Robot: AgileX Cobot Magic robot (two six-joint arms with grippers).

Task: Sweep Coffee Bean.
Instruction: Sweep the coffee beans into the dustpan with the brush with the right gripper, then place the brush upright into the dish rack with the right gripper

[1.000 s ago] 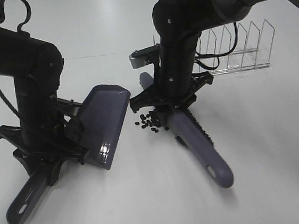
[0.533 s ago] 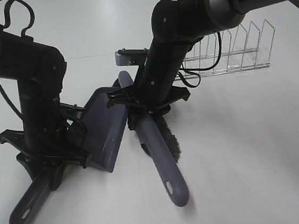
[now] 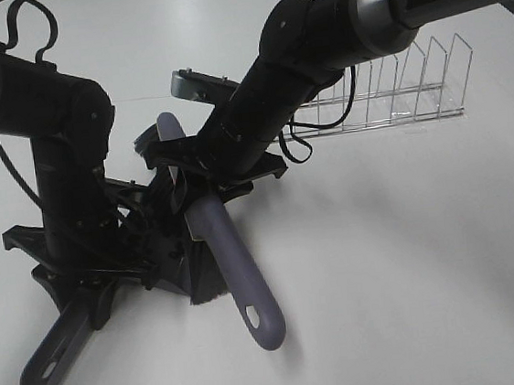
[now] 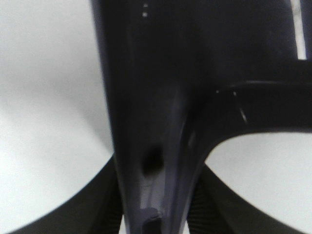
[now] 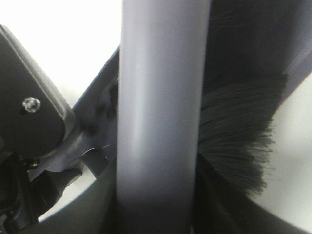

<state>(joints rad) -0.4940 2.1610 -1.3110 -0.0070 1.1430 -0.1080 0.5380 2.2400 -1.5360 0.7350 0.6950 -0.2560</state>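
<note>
My left gripper (image 3: pixel 85 266) is shut on the purple-grey dustpan's handle (image 3: pixel 47 366), which fills the left wrist view (image 4: pixel 156 146). Only a dark strip of the dustpan's pan (image 3: pixel 174 256) shows beside that gripper. My right gripper (image 3: pixel 205 175) reaches across the middle and is shut on the purple-grey brush (image 3: pixel 238 277). The brush lies tilted over the pan's mouth, with its dark bristles (image 3: pixel 208 289) at the pan's edge. Up close, the brush handle (image 5: pixel 161 122) and its bristles (image 5: pixel 239 136) fill the right wrist view. The coffee bean heap is hidden under the brush and arms.
A clear wire rack (image 3: pixel 402 85) stands at the back right on the white table (image 3: pixel 411 259). Both arms crowd together at left of centre.
The right arm has swung the brush leftward, across where the beans lay, up against the dustpan. The beans no longer show. The left arm has barely moved.
</note>
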